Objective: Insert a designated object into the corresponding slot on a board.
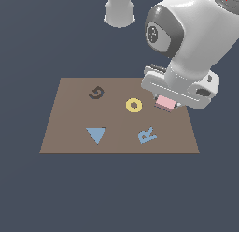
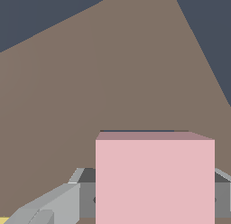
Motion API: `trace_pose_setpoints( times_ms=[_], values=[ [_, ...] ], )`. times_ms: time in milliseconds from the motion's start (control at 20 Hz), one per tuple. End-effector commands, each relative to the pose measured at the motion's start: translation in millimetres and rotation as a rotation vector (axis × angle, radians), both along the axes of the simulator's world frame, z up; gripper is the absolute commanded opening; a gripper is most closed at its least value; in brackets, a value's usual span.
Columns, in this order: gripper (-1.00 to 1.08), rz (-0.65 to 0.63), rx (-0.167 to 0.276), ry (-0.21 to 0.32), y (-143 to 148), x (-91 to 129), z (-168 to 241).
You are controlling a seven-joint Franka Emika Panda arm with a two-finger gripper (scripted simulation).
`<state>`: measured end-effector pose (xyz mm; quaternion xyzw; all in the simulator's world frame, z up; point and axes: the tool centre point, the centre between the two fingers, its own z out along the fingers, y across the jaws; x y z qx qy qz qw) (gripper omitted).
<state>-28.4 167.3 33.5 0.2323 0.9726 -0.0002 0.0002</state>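
The pink square block hangs under my gripper at the exterior view's right side of the brown board, just right of the yellow ring. In the wrist view the pink block fills the space between the grey fingers, and my gripper is shut on it. Only a thin dark strip of the slot peeks out past the block's far edge. The block hides the rest, and the slot does not show in the exterior view. I cannot tell whether the block touches the board.
On the board lie a yellow ring, a blue triangle, a blue R and a dark spiral. The arm's base stands behind the board. Dark floor surrounds the board.
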Motion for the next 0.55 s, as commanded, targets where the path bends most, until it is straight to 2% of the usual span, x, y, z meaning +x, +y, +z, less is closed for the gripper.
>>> trace_pose_setpoints(
  times_ms=[0,50,500],
  values=[
    [-1.0,0.001,0.0,-0.001,0.1,0.3,-2.7],
    [1.0,0.001,0.0,-0.001,0.1,0.3,-2.7],
    [1.0,0.001,0.0,-0.001,0.1,0.3,-2.7]
  ],
)
